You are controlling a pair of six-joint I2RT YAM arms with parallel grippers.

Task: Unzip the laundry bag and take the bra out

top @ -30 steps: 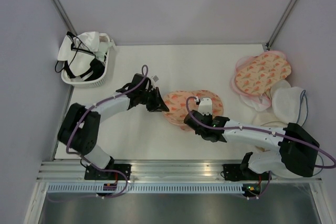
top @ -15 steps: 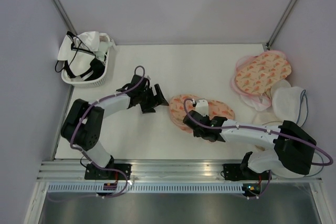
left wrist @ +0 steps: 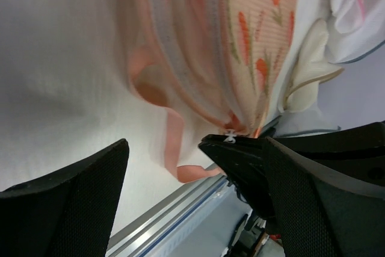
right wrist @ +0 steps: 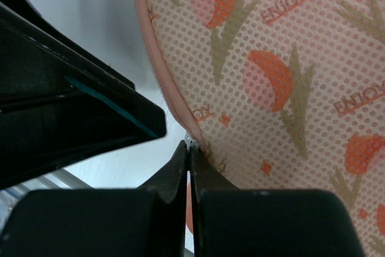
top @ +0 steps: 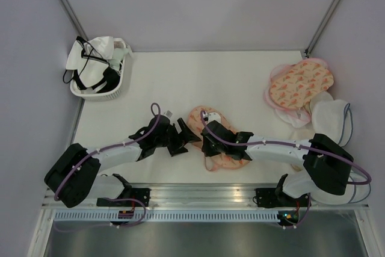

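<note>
Laundry bag (top: 227, 159) lies on white table (top: 240, 82), betw. the 2 grippers. R gripper (right wrist: 190, 148) sits at bag's L rim, fingers pressed tight together on the small zip pull (right wrist: 191, 143). L gripper (left wrist: 194, 161) is just beside the same rim, fingers (left wrist: 66, 203) wide apart, gripping nothing. Pink strap-like strip (left wrist: 171, 148) trails from bag's edge; can't tell if it's the bra's. White basket (top: 102, 95) w/ black-and-white garments (top: 96, 70) is well away, far L of bag.
</note>
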